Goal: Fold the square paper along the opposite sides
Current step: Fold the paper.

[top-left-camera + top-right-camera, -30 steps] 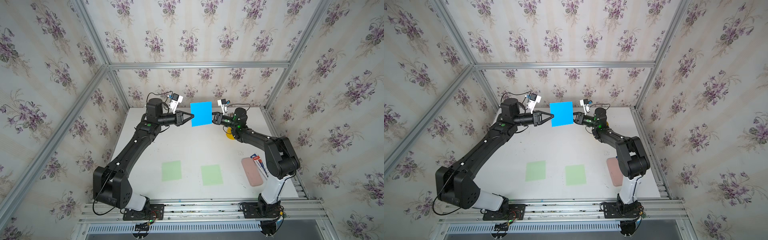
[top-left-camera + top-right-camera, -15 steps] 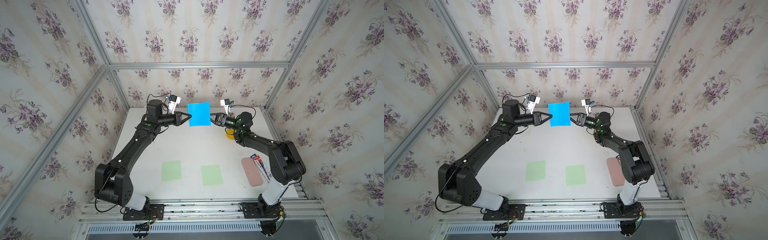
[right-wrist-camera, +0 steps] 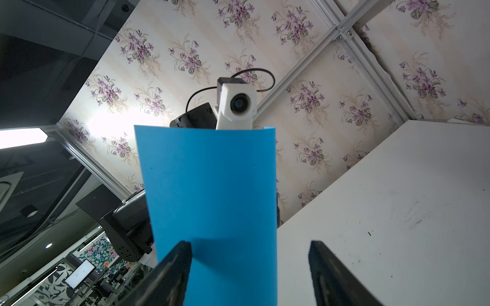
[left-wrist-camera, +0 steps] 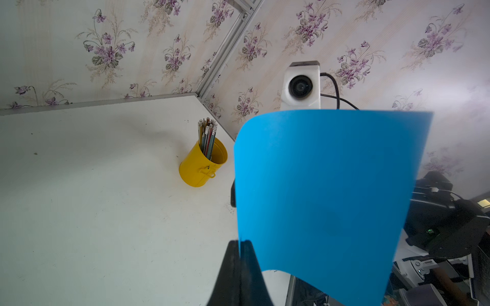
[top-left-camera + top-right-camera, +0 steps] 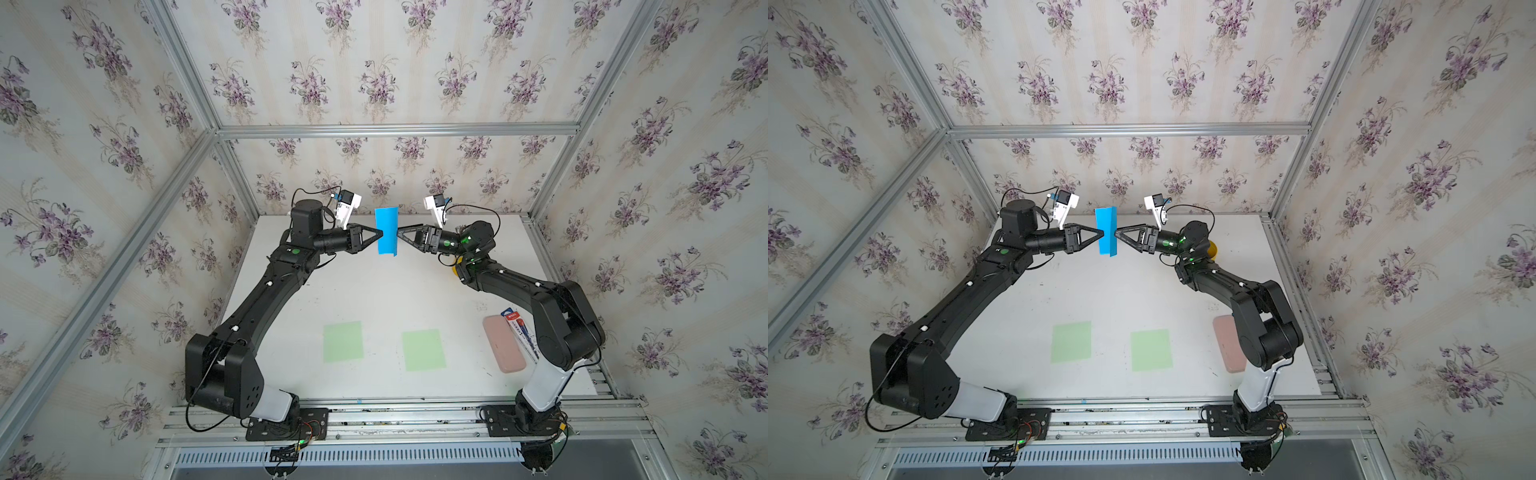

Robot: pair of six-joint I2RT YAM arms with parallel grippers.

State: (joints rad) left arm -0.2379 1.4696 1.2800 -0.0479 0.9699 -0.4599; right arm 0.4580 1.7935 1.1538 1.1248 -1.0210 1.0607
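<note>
Square paper hangs upright and curved above the far part of the table, one edge pinched in the closed left gripper; its free side stands just before the right gripper, whose jaws stand apart.

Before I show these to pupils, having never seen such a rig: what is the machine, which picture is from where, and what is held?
Two black robot arms stand at a white table. Two pictures look down from overhead; two come from cameras on the arms' wrists. The left gripper is shut on a blue paper, bent in mid-air. The right gripper is open beside the paper. On the table lie two green squares, a pink case and a yellow cup of pencils.
</note>
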